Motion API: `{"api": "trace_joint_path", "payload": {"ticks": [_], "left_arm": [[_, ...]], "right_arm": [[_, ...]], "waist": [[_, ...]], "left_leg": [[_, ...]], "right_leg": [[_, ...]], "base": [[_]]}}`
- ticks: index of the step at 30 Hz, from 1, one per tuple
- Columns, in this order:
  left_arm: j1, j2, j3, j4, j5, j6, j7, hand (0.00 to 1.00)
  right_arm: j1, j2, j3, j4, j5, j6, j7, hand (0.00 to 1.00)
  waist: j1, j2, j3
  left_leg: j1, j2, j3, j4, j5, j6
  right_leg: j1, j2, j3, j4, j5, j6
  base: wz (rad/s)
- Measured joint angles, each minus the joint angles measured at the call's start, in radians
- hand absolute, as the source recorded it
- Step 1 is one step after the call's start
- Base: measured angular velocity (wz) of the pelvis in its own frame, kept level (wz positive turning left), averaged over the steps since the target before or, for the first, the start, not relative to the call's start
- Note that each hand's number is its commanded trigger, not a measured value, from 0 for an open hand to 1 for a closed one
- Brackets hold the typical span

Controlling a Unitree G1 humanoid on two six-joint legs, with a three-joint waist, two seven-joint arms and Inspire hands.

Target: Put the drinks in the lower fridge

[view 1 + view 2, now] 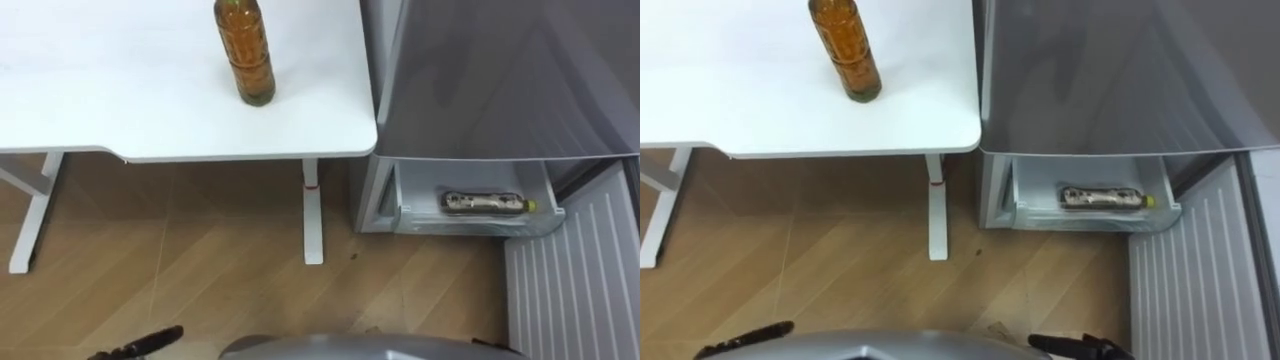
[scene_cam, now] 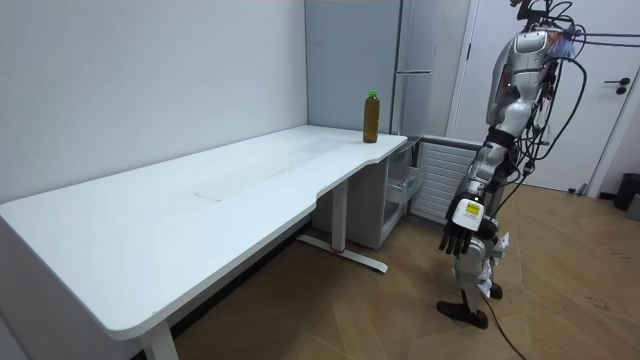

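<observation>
An amber drink bottle [image 1: 245,50] with a green cap [image 2: 371,96] stands upright near the right end of the white table [image 1: 120,90]. A second bottle [image 1: 485,203] lies on its side in the pulled-out lower fridge drawer [image 1: 415,190]. I stand back from both, facing them. My left hand [image 1: 140,345] hangs low at the bottom left with relaxed fingers and holds nothing; in the room view the left hand [image 2: 460,238] dangles at my side. My right hand [image 1: 1080,347] shows at the bottom edge, fingers straight and empty.
The grey fridge [image 1: 500,80] stands right of the table, touching its corner. Its lower door [image 1: 580,280] is swung open toward me on the right. White table legs [image 1: 313,215] stand on the wooden floor to the left of the drawer.
</observation>
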Motion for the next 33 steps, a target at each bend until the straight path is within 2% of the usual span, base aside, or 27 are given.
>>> {"api": "trace_joint_path", "payload": {"ticks": [3,6,7,8,11,14,19,25,33], "left_arm": [[0.021,-0.003,0.003,-0.11,0.0,-0.009,0.081,0.0],[0.02,-0.003,-0.001,-0.223,0.002,-0.051,0.151,0.0],[0.02,-0.003,-0.002,-0.253,0.009,-0.066,0.174,0.0],[0.021,-0.004,-0.005,-0.29,0.02,-0.069,0.196,0.0],[0.036,-0.006,-0.031,-0.404,0.086,-0.073,0.237,0.0],[0.036,-0.005,-0.061,-0.511,0.166,-0.113,0.268,0.0],[0.035,-0.006,-0.092,-0.652,0.199,-0.128,0.304,0.0],[0.032,-0.002,-0.13,-0.818,0.253,-0.173,0.32,0.0],[0.02,0.004,-0.174,-0.972,0.302,-0.184,0.28,0.0]], "right_arm": [[0.007,0.0,-0.009,-0.007,-0.001,-0.002,-0.004,0.0],[0.011,-0.001,-0.01,-0.015,-0.009,-0.003,-0.012,0.0],[0.011,-0.003,-0.011,-0.017,-0.025,-0.004,-0.012,0.0],[0.011,-0.005,-0.011,-0.02,-0.037,-0.005,-0.012,0.0],[0.005,-0.005,-0.02,-0.014,-0.067,-0.01,-0.012,0.0],[0.003,-0.002,-0.03,-0.008,-0.109,-0.028,-0.035,0.0],[0.002,-0.001,-0.031,-0.011,-0.117,-0.035,-0.041,0.0],[0.007,-0.002,-0.029,-0.004,-0.146,-0.053,-0.041,0.0],[0.007,-0.002,-0.028,0.007,-0.147,-0.079,-0.037,0.0]], "waist": [[0.0,0.001,-0.0007],[-0.002,0.003,-0.0026],[-0.002,0.007,-0.006],[-0.002,0.009,-0.007],[-0.003,0.009,-0.0069],[-0.004,0.011,-0.0071],[-0.008,0.008,-0.0069],[-0.012,0.007,-0.0051],[-0.04,0.015,-0.0018]], "left_leg": [[0.0,0.0,-0.002,0.001,0.0,0.0],[-0.004,-0.001,-0.007,0.003,0.0,0.0],[-0.003,-0.001,-0.009,0.003,0.0,0.0],[-0.001,-0.001,-0.008,0.002,0.0,0.0],[0.001,-0.001,-0.01,0.002,0.0,0.0],[0.002,-0.001,-0.011,0.003,0.0,0.0],[0.006,-0.002,-0.014,0.002,0.0,0.0],[0.006,-0.001,-0.012,0.002,0.0,0.0],[-0.003,-0.001,-0.018,0.003,0.0,0.0]], "right_leg": [[0.001,0.0,-0.002,0.0,0.0,0.0],[0.003,-0.002,-0.018,0.003,0.0,0.0],[0.003,-0.001,-0.017,0.003,0.0,0.0],[0.004,-0.002,-0.017,0.004,0.0,0.0],[0.007,-0.001,-0.02,0.002,0.0,0.0],[0.009,-0.001,-0.024,0.001,0.0,0.0],[0.013,-0.001,-0.02,0.001,0.0,0.0],[0.013,0.0,-0.022,0.001,0.0,0.0],[0.006,0.0,-0.017,0.001,0.0,0.0]], "base": [[0.02],[0.09],[0.0],[0.0],[0.01],[0.0],[0.0],[0.0],[0.0]]}}
